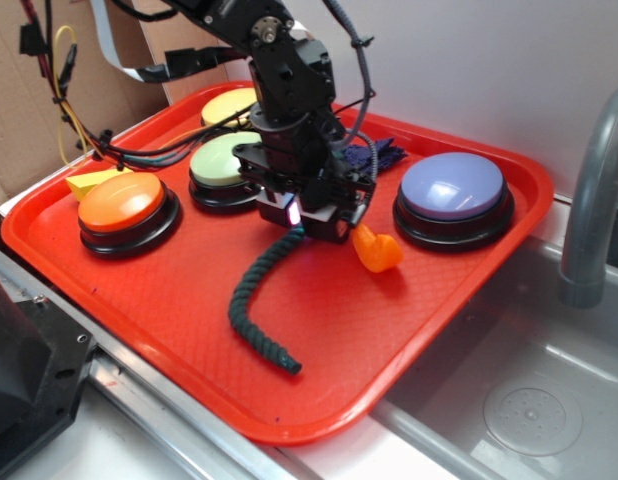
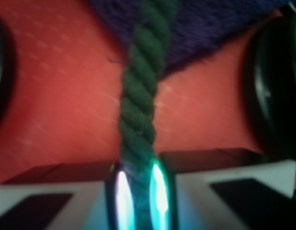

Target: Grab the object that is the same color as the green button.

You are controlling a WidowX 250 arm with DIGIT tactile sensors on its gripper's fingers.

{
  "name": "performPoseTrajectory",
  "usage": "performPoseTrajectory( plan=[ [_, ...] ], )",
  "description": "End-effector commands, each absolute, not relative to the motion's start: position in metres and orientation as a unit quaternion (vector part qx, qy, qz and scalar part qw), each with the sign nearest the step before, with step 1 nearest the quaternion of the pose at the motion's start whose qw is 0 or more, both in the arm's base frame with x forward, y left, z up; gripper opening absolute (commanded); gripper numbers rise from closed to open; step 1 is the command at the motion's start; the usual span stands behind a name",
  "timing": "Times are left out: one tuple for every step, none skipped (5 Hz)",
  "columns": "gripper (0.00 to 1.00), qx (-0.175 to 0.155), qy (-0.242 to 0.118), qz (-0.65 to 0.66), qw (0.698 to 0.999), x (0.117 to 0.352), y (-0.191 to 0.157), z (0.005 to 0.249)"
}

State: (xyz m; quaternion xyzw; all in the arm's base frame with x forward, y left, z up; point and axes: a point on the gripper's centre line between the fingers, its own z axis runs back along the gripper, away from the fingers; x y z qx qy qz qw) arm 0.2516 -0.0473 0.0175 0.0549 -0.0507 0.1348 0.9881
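A long dark green twisted rope [image 1: 251, 305] lies on the red tray [image 1: 389, 330], curving from under my gripper [image 1: 301, 220] toward the tray's front. In the wrist view the rope [image 2: 141, 96] runs straight up between the two glowing pads [image 2: 122, 199], and both press its sides. My gripper [image 2: 140, 199] is shut on the rope near its far end. The pale green dome button [image 1: 221, 160] on a black base sits just left of the gripper. The rope's far end passes over a dark blue cloth [image 2: 205, 28].
An orange dome button [image 1: 124, 205] stands at the tray's left, a yellow one [image 1: 229, 103] at the back, a lilac one [image 1: 454, 190] at the right. An orange curved wedge [image 1: 377, 250] lies right of the gripper. A sink [image 1: 549, 400] and grey tap [image 1: 594, 180] are on the right.
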Motion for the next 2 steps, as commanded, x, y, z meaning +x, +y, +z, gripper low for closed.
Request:
performPoseTrajectory(
  plan=[
    [0.0,0.055,-0.039,0.124,0.99,0.258,-0.037,0.093],
    [0.0,0.041,-0.042,0.153,0.986,0.253,-0.025,0.143]
  ],
)
